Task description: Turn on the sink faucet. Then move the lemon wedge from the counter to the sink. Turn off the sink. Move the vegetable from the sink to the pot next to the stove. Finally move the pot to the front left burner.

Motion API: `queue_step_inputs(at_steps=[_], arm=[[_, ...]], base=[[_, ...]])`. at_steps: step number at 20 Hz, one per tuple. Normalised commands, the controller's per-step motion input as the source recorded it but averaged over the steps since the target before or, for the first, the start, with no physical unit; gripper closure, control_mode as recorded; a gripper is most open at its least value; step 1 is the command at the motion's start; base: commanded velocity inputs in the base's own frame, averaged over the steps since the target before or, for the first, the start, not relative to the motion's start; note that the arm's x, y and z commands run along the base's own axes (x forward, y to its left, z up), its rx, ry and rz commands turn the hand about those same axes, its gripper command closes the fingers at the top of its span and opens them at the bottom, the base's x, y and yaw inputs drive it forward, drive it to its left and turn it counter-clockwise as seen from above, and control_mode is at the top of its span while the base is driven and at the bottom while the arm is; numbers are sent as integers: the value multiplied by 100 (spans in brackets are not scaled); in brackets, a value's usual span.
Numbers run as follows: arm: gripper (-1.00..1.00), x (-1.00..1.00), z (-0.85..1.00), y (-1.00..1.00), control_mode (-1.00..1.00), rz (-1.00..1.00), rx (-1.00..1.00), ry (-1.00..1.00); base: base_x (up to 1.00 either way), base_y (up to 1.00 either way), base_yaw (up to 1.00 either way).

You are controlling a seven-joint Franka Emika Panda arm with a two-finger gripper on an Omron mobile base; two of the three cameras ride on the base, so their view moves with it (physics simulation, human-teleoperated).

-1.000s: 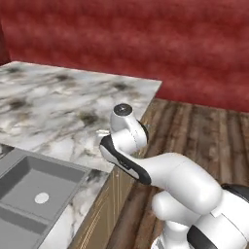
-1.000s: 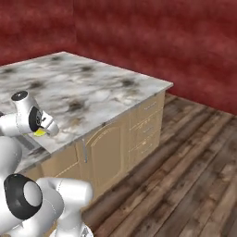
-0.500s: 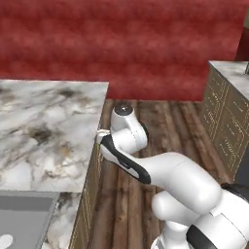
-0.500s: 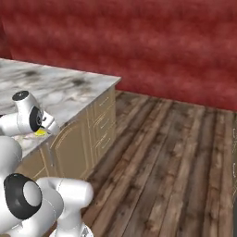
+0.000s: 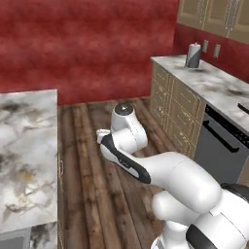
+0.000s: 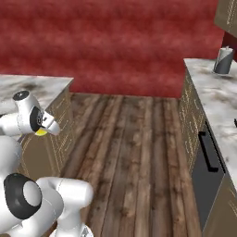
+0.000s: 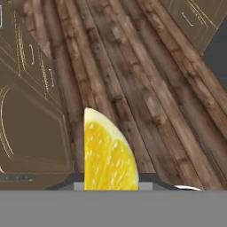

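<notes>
From the left base view, you see the white arm bent low over the brown wood floor, with the marble counter (image 5: pixel 24 160) on your left. The hand points down and away, so you cannot see from here what it holds. Another counter (image 5: pixel 214 87) runs along the right wall.

From the right base view, you can spot a little bit of yellow under the gripper (image 6: pixel 44 130). That is the lemon wedge (image 6: pixel 41 133), up in the air beside the tan cabinet (image 6: pixel 46 148), not on any top.

From the hand view, the lemon wedge (image 7: pixel 108 157) sits right between the fingers, which are pinched on it, with its pointy end away from the hand. Under it is only wood floor (image 7: pixel 146 88) and cabinet doors.

I think the wedge is very light, soft and wet, so it can slip or squash. Hold it by its straight cut edge and its curved rind side, near the fat middle, as you do now. Do not squeeze harder, and move gently so it does not slide out.
</notes>
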Motion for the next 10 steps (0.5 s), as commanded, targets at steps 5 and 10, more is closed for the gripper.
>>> queue_step_inputs(at_steps=[5,10], arm=[[100,0,0,0,100,0,0,0],[100,0,0,0,100,0,0,0]], base=[[0,0,-49],[0,1,-49]])
